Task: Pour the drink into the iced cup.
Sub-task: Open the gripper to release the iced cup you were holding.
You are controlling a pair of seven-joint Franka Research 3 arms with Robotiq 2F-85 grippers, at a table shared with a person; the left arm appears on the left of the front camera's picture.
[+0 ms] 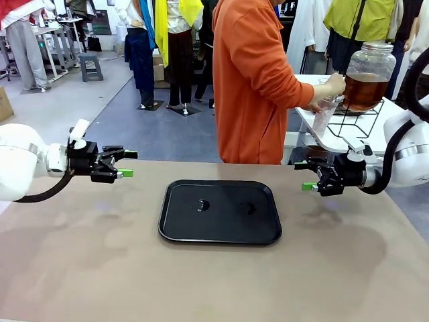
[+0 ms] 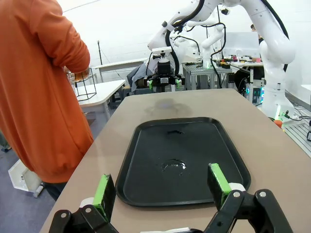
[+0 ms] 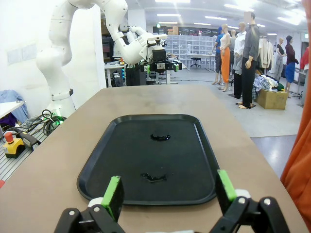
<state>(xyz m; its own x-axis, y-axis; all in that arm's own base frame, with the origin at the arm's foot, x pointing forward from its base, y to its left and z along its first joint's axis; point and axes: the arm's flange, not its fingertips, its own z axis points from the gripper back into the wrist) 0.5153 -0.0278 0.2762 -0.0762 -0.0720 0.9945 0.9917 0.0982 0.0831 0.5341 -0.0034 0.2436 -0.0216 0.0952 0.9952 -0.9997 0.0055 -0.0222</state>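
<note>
Black tray (image 1: 220,211) sits mid-table, nearest us, just two wet smears (image 1: 202,205) on it. Either side, level with its far edge, both arms hover above the table: left gripper (image 1: 126,164) jaws spread wide, nothing held; right gripper (image 1: 305,176) the same. Far right, beyond the table, the person's hand (image 1: 330,87) holds a clear cup (image 1: 324,113) against the big jar (image 1: 369,75) of amber drink (image 1: 364,90) on a side table (image 1: 375,131).

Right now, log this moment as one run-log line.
left gripper: open, idle | right gripper: open, idle | tray: no cup | person's hand: at drink jar, side table
</note>
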